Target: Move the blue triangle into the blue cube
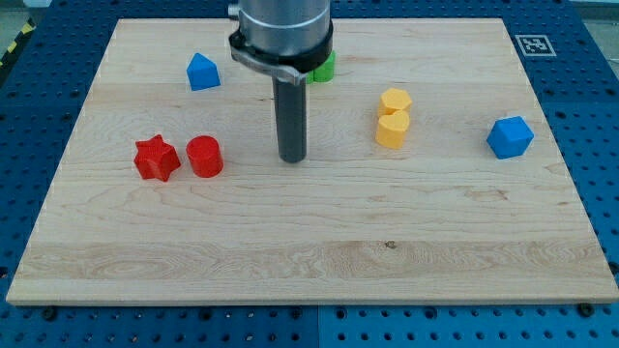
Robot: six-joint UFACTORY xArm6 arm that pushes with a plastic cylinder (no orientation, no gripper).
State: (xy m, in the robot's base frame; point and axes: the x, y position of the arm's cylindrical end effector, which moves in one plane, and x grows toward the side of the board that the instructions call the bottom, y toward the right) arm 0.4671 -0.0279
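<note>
While the counter (309, 261) lies wide, my tip (293, 159) rests mid-board with no gripper to part or clamp, touching nothing, so this looks like the approach. The blue cube (510, 136) sits far right; the blue triangle (202, 72), upper left, needs pushing from its left side.

A broad dark grey cylindrical arm housing (282, 24) fills the top of the view, its upper part cut off by the frame edge. Its surface is smooth with a dull sheen. Around its lower edge runs a thin, pale metallic ring collar (280, 64) that catches the light. Below the collar hangs a straight dark grey rod (291, 111), much narrower than the housing, plain and round, with faint vertical highlights. My tip (292, 159) is flat-ended and the same dark colour.
</note>
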